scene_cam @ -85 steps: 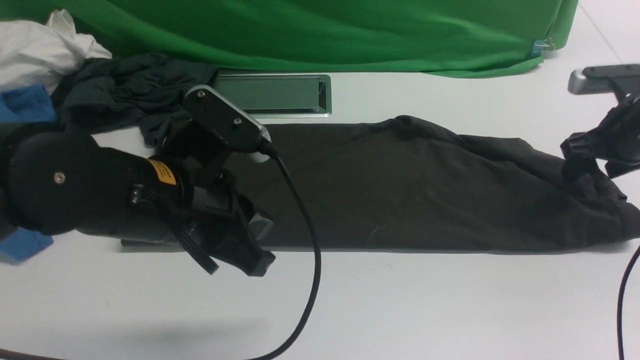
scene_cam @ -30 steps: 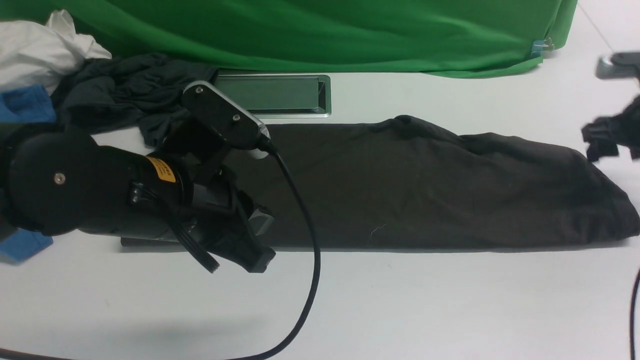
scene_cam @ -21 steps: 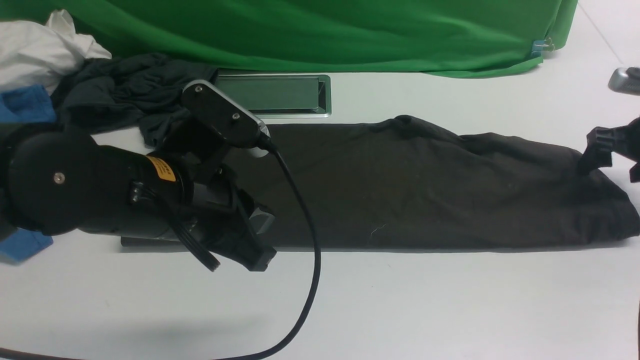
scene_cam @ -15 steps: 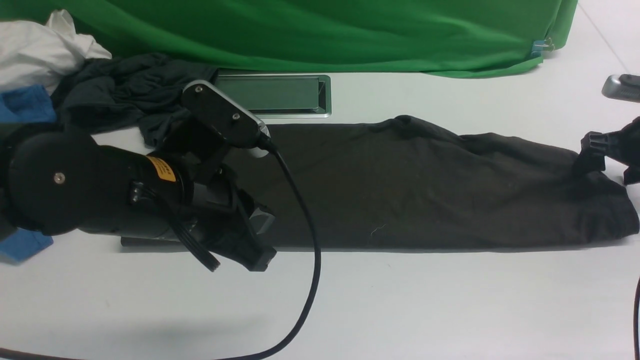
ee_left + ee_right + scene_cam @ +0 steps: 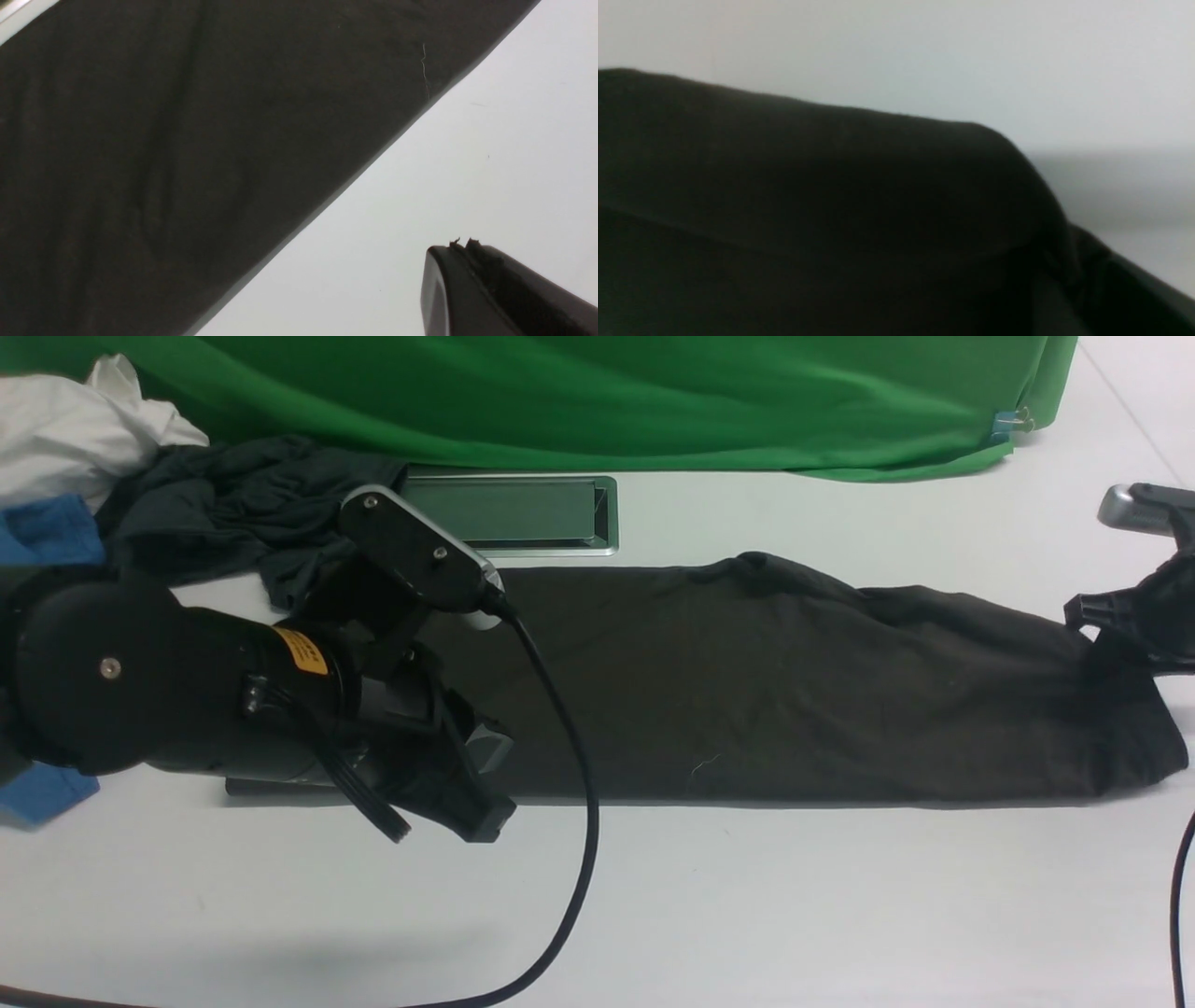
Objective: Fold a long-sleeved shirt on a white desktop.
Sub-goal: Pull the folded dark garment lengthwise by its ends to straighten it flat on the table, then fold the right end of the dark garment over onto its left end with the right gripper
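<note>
Long-sleeved shirt [image 5: 794,691] folded into one long dark band, flat on the white counter [image 5: 840,915], reaching from under the left arm [image 5: 140,681] at centre left almost to the right edge of the front frame. Near edge straight; far edge lumpy, with a raised crease just right of centre.

Left claw [image 5: 485,786] left of centre, low at the band's near edge, spread: one finger [image 5: 481,821] past the edge over bare counter, the other above the cloth, grey pad showing. From the left wrist: dark long-sleeved shirt [image 5: 187,140] filling the upper left, bare counter at lower right, one black fingertip [image 5: 490,289] over the white, apart from the cloth edge.

Right claw [image 5: 1111,630] at far right, down on the band's upper right corner, touching the cloth. Nearly shut, pinching the cloth; dark on dark from the front, and from the right wrist only blurred cloth close up.

Upper centre: grey metal hatch [image 5: 509,513] just beyond the band's far edge. Along the top, green cloth backdrop [image 5: 607,392]. Upper left: slate-grey garment [image 5: 233,513], white garment [image 5: 75,429] and blue garment [image 5: 47,537] heaped together. Black cable [image 5: 583,821] looping down across the shirt and off the bottom edge.
</note>
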You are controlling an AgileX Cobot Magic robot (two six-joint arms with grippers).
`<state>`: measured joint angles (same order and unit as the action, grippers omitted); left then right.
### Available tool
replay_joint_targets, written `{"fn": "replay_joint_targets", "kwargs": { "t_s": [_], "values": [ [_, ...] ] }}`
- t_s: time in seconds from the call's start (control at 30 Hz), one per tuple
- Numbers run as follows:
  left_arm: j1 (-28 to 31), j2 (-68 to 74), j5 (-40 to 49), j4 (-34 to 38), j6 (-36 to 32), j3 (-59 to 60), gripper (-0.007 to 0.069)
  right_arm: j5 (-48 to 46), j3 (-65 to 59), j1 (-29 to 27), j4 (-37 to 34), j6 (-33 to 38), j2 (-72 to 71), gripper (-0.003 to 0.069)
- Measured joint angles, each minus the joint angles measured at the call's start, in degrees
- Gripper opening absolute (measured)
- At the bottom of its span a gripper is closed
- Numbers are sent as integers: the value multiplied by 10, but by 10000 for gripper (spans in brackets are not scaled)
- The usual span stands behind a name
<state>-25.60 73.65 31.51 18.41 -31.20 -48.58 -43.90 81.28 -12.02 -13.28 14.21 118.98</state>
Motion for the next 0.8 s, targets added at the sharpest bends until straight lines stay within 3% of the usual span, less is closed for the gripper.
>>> {"fn": "replay_joint_targets", "kwargs": {
  "t_s": [0.2,0.5,0.8],
  "values": [
    [0,-2,13,0,0,0,18,-48,-7,-13,46,-1,-48,56],
    [0,-51,12,-1,0,0,18,-103,-7,-78,106,-21,-189,55],
    [0,-74,13,-9,2,0,18,-121,-7,-45,12,-13,-256,55]
  ]
}}
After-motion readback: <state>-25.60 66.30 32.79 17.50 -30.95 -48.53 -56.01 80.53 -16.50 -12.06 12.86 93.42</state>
